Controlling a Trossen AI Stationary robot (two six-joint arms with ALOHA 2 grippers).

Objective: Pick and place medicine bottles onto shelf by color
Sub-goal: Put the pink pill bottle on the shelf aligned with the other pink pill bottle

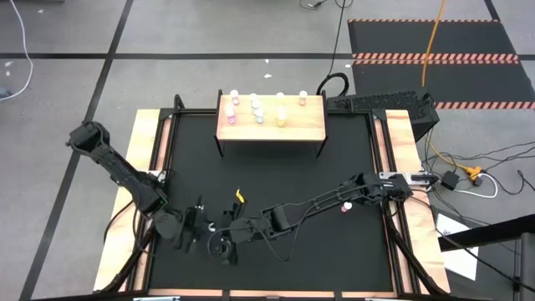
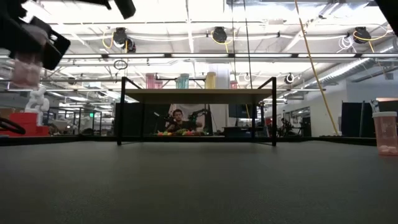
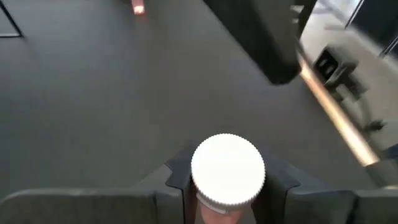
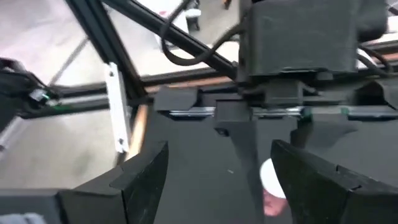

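Note:
My left gripper (image 1: 203,226) is at the near left of the table, shut on a small pink bottle with a white cap (image 3: 227,168). The bottle also shows high in the low view (image 2: 26,71). My right gripper (image 1: 224,243) is open and empty, right beside the left one and facing it. Its wrist view shows the bottle's cap (image 4: 272,180) ahead between its spread fingers. Several bottles stand on the light-wood shelf (image 1: 305,125) at the far middle. One pink bottle (image 1: 345,206) stands alone on the mat. My left gripper pinches the pink bottle between its two fingers (image 3: 178,177), on the body just under the white cap (image 3: 227,198). In the low view the bottle hangs below the gripper, lifted well clear of the table.
The right arm (image 1: 326,199) stretches across the near half of the black mat from the right. The lone pink bottle also shows at the right of the low view (image 2: 385,134). Wooden side strips (image 1: 146,159) border the mat. The mat between the grippers and the shelf is bare.

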